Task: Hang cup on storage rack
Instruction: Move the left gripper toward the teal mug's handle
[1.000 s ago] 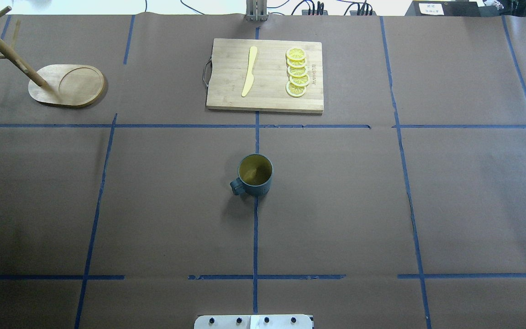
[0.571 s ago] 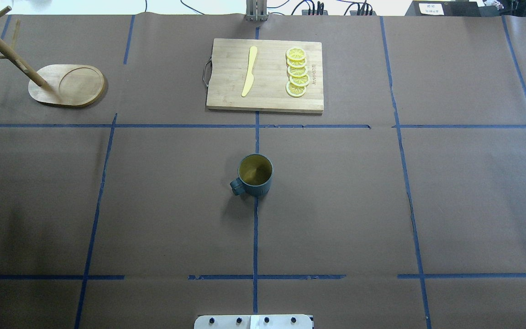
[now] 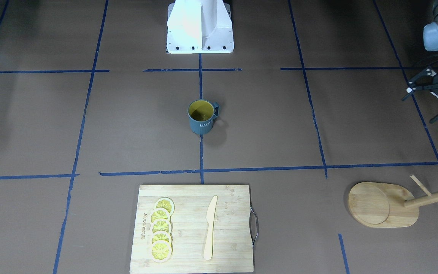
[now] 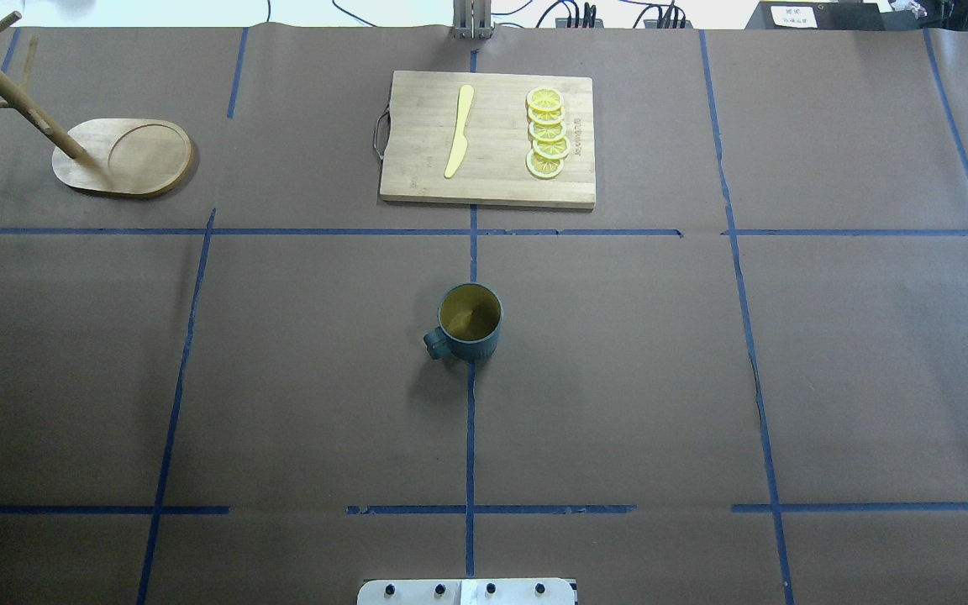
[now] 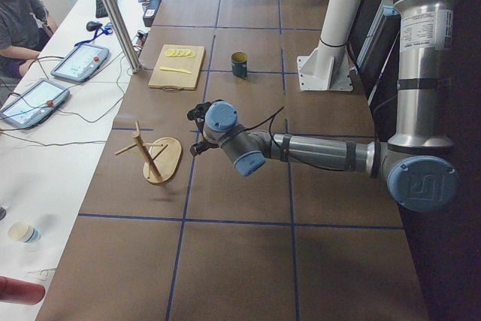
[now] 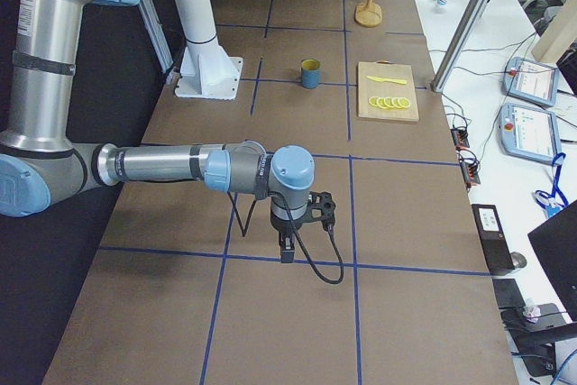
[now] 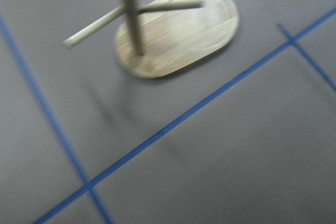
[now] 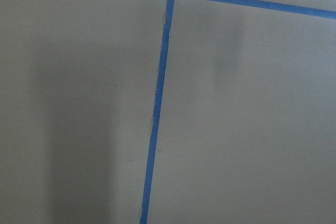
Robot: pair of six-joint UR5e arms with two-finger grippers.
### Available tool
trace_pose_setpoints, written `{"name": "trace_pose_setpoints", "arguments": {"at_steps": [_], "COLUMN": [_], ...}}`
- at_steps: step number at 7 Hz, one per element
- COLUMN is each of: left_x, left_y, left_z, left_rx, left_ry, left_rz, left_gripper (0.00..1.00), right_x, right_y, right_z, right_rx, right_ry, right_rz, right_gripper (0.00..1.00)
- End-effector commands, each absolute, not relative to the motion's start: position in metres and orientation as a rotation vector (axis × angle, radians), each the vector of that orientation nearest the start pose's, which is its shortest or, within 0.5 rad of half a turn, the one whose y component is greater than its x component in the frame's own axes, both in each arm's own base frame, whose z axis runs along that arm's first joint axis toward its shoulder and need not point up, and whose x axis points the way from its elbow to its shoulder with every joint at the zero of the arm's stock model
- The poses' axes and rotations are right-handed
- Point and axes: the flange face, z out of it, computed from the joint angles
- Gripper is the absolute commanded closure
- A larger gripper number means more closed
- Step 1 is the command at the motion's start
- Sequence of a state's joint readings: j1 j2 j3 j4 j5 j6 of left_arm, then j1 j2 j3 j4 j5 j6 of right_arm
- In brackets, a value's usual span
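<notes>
The cup, a dark blue-grey mug with a yellow inside, stands upright at the table's middle with its handle toward the robot's left; it also shows in the front view. The storage rack, a wooden mug tree with bare pegs, stands at the far left; it also shows in the front view and the left wrist view. My left gripper is open and empty, above the table on the robot's side of the rack. My right gripper shows only in the right side view, far from the cup; it is open and empty.
A bamboo cutting board with a yellow knife and several lemon slices lies beyond the cup. The robot's white base is at the near middle. Blue tape lines cross the brown table cover.
A dark tip of my left gripper has come into the overhead view at its left edge. The cup and the rack have not moved.
</notes>
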State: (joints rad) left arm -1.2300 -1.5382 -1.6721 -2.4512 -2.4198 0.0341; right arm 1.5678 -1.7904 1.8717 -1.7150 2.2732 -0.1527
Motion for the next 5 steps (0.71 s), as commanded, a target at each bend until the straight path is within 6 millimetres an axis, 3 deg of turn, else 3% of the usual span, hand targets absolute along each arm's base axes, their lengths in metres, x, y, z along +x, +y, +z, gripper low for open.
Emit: {"name": "trace_pose_setpoints", "arguments": {"at_steps": [1, 2, 4, 5], "left_x": [0.189, 0.251, 0.354, 0.393], "left_y": [-0.476, -0.46, -0.432, -0.412], "left_z": [0.463, 0.443, 0.392, 0.37], "left_rx": [0.908, 1.01, 1.119, 1.161], "left_ry": [0.999, 1.018, 1.033, 1.043], "left_rz": [0.675, 0.673, 0.693, 0.669], "left_gripper": [0.0, 0.0, 0.0, 0.0], "right_x": [0.068, 0.068, 0.068, 0.068], "right_y": [-0.393, -0.394, -0.394, -0.394], "right_z": [0.628, 0.629, 0.631, 0.631], "right_rx": [-0.009, -0.01, -0.013, -0.013], "right_ry": [-0.704, -0.704, -0.704, -0.704], "right_rz": [-0.127, -0.127, -0.126, -0.126], "right_gripper": [0.0, 0.0, 0.0, 0.0]}}
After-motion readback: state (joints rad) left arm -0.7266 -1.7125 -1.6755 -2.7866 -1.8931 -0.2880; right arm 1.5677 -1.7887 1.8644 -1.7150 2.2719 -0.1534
